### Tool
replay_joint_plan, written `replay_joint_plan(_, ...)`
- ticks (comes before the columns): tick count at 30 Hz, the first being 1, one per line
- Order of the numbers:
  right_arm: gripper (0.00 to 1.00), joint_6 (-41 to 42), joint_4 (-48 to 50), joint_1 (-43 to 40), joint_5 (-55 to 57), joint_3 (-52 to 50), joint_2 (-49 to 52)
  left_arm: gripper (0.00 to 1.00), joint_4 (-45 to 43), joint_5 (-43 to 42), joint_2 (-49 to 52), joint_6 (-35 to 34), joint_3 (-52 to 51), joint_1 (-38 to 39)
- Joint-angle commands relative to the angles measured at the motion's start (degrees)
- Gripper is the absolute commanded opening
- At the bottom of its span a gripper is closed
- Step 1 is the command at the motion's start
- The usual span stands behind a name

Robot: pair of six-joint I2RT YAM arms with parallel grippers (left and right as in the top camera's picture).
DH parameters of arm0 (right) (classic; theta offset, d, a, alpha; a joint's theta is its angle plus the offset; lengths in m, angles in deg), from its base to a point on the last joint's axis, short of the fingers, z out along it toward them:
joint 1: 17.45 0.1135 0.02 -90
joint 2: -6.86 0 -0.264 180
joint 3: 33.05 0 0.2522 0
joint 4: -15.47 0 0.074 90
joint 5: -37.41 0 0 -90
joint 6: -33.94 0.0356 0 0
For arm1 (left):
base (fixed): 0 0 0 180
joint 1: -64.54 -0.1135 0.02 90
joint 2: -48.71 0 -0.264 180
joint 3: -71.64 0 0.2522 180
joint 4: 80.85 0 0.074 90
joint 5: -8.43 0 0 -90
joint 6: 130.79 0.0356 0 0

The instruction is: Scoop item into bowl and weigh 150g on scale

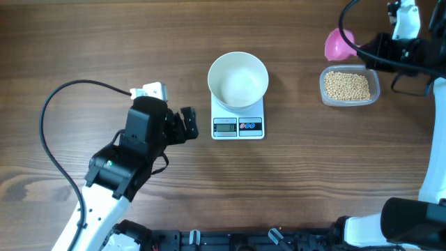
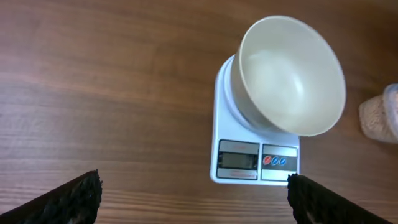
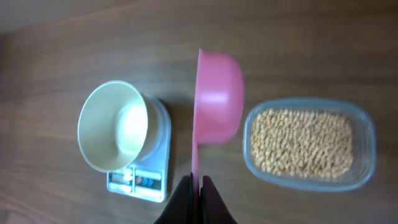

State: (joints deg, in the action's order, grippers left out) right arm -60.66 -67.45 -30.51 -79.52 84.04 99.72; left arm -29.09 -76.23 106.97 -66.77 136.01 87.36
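The empty white bowl (image 1: 238,80) stands on the white scale (image 1: 237,127) at the table's middle. Tan beans (image 1: 348,85) fill a clear plastic tub (image 1: 377,90) to the right. My right gripper (image 3: 198,186) is shut on the thin handle of a pink scoop (image 3: 217,96), which hangs on edge above the table between the bowl (image 3: 115,124) and the beans (image 3: 305,140). No beans show in the scoop. My left gripper (image 2: 193,186) is open just left of the scale (image 2: 249,158), with nothing between its fingers; the bowl (image 2: 289,74) lies beyond it.
The left arm's black cable (image 1: 52,118) loops over the table's left side. The right arm (image 1: 435,139) runs down the right edge. The scoop (image 1: 339,44) hangs behind the tub's left corner.
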Motion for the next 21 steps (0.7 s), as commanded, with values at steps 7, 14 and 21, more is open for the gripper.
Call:
replay_joint_plan(7, 0.04, -1.0, 6.4, 0.0, 0.1, 0.0, 0.7, 1.0, 0.4, 0.7, 2.3, 0.3, 0.0, -0.3)
replay_joint_plan(14, 0.04, -0.8, 10.1, 0.0, 0.1, 0.0, 0.7, 1.0, 0.4, 0.7, 2.3, 0.3, 0.0, -0.3)
replay_joint_plan(21, 0.04, 0.2, 9.9, 0.0, 0.1, 0.0, 0.7, 1.0, 0.4, 0.7, 2.3, 0.3, 0.0, -0.3)
